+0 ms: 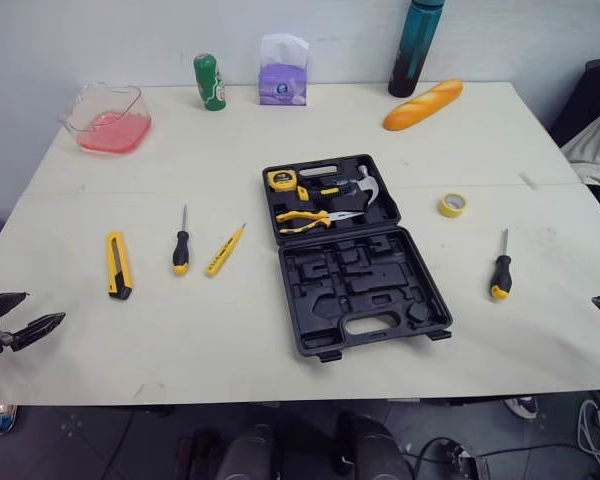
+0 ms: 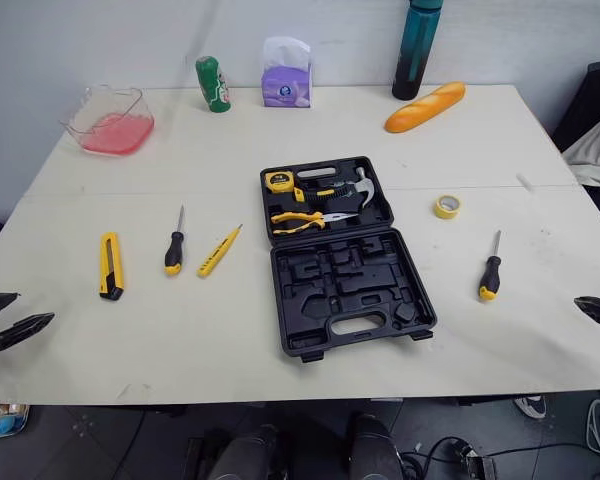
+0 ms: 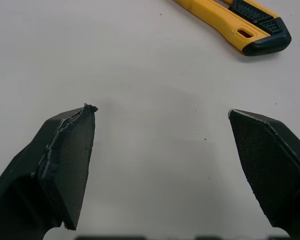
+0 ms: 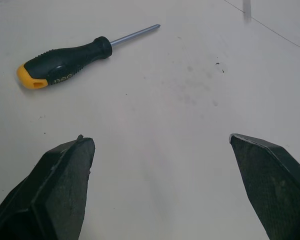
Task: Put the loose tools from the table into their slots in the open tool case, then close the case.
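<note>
The white table (image 1: 230, 340) has the open tool case (image 1: 365, 290) in its middle. The left gripper (image 1: 32, 312) and right gripper (image 4: 157, 137) are near the front corners, fingers spread wide, holding nothing. Left of the case lie a yellow knife (image 1: 117, 264), a black screwdriver (image 1: 181, 250) and a thin yellow tool (image 1: 224, 250). A second screwdriver (image 1: 500, 272) lies on the right.

The table (image 1: 230, 330) looks smooth and matt, the tool case (image 1: 365, 290) is matt black moulded plastic, the screwdriver (image 4: 65, 60) has a shiny metal shaft and a matt handle, and the utility knife (image 3: 215, 19) is smooth yellow plastic with a ribbed black grip.
</note>
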Controlling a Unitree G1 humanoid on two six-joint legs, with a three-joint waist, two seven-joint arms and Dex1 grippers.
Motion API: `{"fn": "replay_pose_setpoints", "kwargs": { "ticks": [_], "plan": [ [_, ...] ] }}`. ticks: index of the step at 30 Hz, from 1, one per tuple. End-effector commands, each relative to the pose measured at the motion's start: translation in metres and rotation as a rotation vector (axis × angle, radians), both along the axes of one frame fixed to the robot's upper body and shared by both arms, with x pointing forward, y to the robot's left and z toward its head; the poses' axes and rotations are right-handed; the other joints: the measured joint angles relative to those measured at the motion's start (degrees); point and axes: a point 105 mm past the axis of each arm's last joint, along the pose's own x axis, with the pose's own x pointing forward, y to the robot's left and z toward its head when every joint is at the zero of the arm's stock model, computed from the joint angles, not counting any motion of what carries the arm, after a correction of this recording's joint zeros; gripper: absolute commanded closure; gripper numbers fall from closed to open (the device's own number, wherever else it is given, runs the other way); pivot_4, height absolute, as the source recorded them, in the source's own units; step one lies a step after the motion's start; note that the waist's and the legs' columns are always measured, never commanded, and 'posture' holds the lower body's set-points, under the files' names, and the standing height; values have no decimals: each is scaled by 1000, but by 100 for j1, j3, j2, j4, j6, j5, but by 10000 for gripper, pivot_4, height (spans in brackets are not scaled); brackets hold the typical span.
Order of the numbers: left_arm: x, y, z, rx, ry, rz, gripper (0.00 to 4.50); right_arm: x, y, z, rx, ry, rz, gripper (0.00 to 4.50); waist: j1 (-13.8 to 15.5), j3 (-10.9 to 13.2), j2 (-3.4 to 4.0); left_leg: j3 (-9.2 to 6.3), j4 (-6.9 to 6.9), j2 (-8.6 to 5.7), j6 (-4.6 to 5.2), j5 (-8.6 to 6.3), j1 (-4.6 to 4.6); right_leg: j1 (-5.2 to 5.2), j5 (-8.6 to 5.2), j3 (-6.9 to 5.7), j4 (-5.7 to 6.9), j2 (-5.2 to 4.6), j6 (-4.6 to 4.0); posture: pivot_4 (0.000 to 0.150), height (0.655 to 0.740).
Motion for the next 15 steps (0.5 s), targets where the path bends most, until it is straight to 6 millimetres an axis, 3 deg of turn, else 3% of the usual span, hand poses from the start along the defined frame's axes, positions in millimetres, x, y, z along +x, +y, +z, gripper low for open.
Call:
{"fn": "replay_pose_setpoints", "kwargs": {
  "ticks": [1,15],
  "plan": [
    [6,3,13,24,-17,-10,264,-2,0,13,-17,-51,-6,0,8,0,0,0,0,0,0,0,0,0,0,0,0,0,0,1500,7394],
    [30,-15,28,-21,-50,-82,264,3,6,18,-39,-83,-13,0,-3,0,-1,33,0,3,4,2,21,2,1,-5,8,10,3,1500,7394]
  ]
}}
